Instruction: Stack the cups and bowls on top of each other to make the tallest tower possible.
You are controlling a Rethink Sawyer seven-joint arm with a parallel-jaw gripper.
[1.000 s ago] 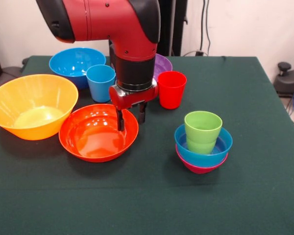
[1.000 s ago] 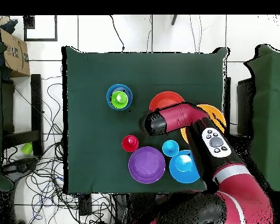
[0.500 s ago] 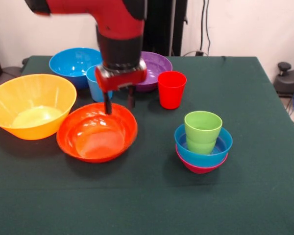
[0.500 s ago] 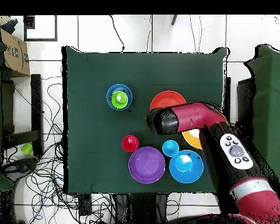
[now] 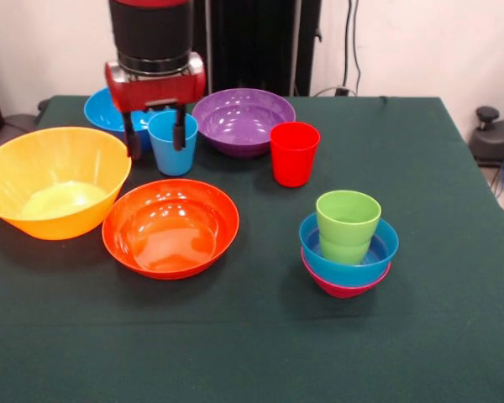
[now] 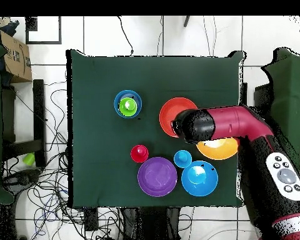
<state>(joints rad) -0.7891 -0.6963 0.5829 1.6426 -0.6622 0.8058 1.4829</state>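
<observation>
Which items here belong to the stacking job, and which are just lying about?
Job:
- light blue cup
- red cup
- tower
- yellow-orange bowl
- red-orange bowl
- purple bowl
- large blue bowl
- gripper, open

Lying about:
- cardboard box
- floor cables

No readable text, label, brand, number or sign anywhere: none on cups, bowls, arm or bench. Small marks on the arm's button panel point(image 6: 285, 177) in the overhead view, too small to read.
</observation>
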